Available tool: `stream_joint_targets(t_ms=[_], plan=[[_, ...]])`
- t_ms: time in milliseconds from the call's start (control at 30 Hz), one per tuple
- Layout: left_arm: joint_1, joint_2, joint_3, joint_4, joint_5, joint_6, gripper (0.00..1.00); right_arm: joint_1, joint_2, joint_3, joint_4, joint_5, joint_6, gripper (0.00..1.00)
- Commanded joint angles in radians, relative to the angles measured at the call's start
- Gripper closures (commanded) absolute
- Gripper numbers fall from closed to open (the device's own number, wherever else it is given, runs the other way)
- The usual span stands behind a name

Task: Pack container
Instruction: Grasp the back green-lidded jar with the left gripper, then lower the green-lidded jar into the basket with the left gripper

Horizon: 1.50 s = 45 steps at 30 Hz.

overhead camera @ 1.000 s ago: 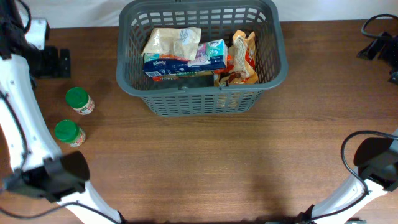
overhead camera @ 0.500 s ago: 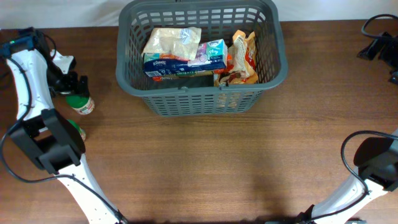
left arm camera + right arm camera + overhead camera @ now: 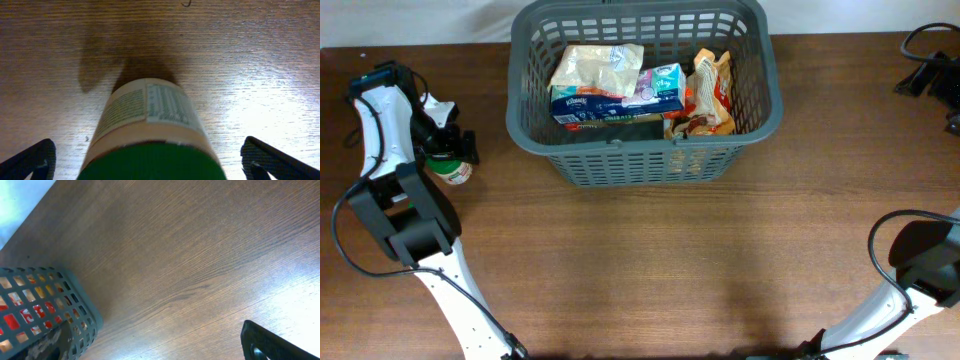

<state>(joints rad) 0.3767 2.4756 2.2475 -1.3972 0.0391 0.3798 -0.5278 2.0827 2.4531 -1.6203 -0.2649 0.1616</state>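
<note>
Green-lidded jar (image 3: 452, 170) at pickup, left edge of desk; packing partly done.
Left gripper (image 3: 447, 150): fingers spread, straddling the jar, not closed on it. Next move, by judgement: close squarely on the body, then lift across to the container (image 3: 620, 165), mid back edge, which holds a tissue box (image 3: 618, 98) and snack bags (image 3: 712, 90). Right gripper (image 3: 927, 68): near back right corner, fingers spread. Left wrist view alone shows the jar centred between the tips; overhead alone shows the route to the container.
</note>
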Motion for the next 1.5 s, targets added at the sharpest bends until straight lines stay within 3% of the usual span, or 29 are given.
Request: stream_joint_targets(t_ms=[0,267,500,633,733,933,1167,1300,1467], plan=[[-0.009,0.029,-0.005,0.003,0.022,0.019,0.06,-0.003,-0.011,-0.002,0.001,-0.013,0.009,0.01],[-0.008,0.03,-0.005,0.012,0.018,0.019,0.11,-0.003,-0.011,-0.002,0.001,-0.013,0.009,0.01],[-0.008,0.03,-0.005,0.006,0.018,0.019,0.55,-0.003,-0.011,-0.002,0.001,-0.013,0.009,0.01],[-0.009,0.03,-0.005,-0.01,0.019,0.019,0.63,-0.003,-0.011,-0.002,0.001,-0.013,0.009,0.01],[-0.018,0.029,0.032,-0.048,0.026,0.018,0.74,-0.003,-0.011,-0.002,0.001,-0.013,0.009,0.01],[-0.063,0.023,0.382,-0.24,0.025,-0.009,0.91,-0.003,-0.011,-0.002,0.001,-0.013,0.009,0.01],[-0.134,-0.031,0.888,-0.287,0.029,-0.046,0.98,-0.003,-0.011,-0.002,0.001,-0.013,0.009,0.01],[-0.21,-0.169,0.89,-0.192,0.03,-0.029,0.98,-0.003,-0.011,-0.002,0.001,-0.013,0.009,0.01],[-0.364,-0.296,0.89,-0.106,0.044,0.111,0.98,-0.003,-0.011,-0.002,0.001,-0.013,0.009,0.01]])
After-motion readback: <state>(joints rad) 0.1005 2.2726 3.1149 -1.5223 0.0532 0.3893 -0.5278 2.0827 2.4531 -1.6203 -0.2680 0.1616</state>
